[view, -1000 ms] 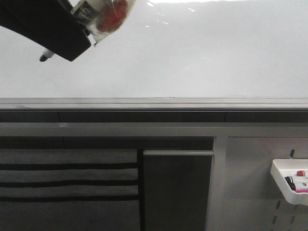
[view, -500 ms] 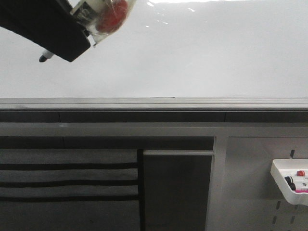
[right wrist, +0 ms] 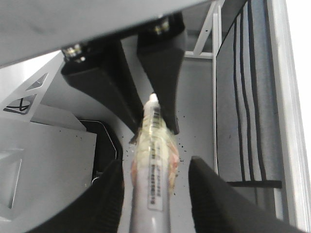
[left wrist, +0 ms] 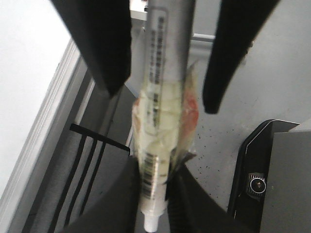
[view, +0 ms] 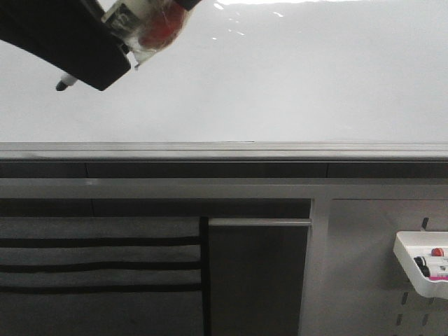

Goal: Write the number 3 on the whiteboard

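Holding marker (view: 143,24) at whiteboard (view: 294,77) top-left corner: left gripper (left wrist: 155,208) clenched on it; right gripper (right wrist: 155,187) straddles barrel, grip unclear. Number 3 absent; writing not begun.

A taped grey marker (right wrist: 151,160) stands between 2 dark gripper fingers (right wrist: 214,199), its white end meeting another black gripper (right wrist: 141,82), beside a white board edge (right wrist: 299,97).

My left gripper (left wrist: 158,191) has matte black, wedge-shaped fingers (left wrist: 99,43), with two bright screws (right wrist: 74,48) at its base; my right gripper's fingers match.
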### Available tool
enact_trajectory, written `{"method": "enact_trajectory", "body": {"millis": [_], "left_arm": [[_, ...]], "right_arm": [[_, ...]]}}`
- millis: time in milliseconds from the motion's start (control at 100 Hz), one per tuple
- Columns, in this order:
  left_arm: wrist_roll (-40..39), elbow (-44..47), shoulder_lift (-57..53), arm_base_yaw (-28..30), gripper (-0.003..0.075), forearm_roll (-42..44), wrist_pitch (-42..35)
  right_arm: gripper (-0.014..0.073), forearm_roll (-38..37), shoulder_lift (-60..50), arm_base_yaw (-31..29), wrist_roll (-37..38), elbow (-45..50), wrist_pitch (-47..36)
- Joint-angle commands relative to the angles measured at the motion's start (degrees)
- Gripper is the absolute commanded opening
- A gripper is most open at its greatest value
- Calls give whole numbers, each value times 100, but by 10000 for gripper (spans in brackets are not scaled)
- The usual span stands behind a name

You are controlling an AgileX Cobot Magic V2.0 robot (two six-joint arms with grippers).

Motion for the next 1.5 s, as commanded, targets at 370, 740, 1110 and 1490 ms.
{"method": "enact_trajectory", "body": {"millis": [370, 740, 1110, 1490], "left_arm": [[-27, -198, -136, -48, -18, -90, -262], [-27, -198, -136, -36, 164, 62, -273], [-627, 50, -899, 942, 463, -239, -511], [-1449, 1300, -2159, 2235, 463, -761, -1545]], "right_arm": [[13, 336, -166, 4, 24, -206, -52], [-48, 336, -179, 4, 37, -206, 18], [-48, 590, -781, -926, 1001, 75, -70], [-48, 2672, -1935, -3476, 1550, 2276, -518]]}}
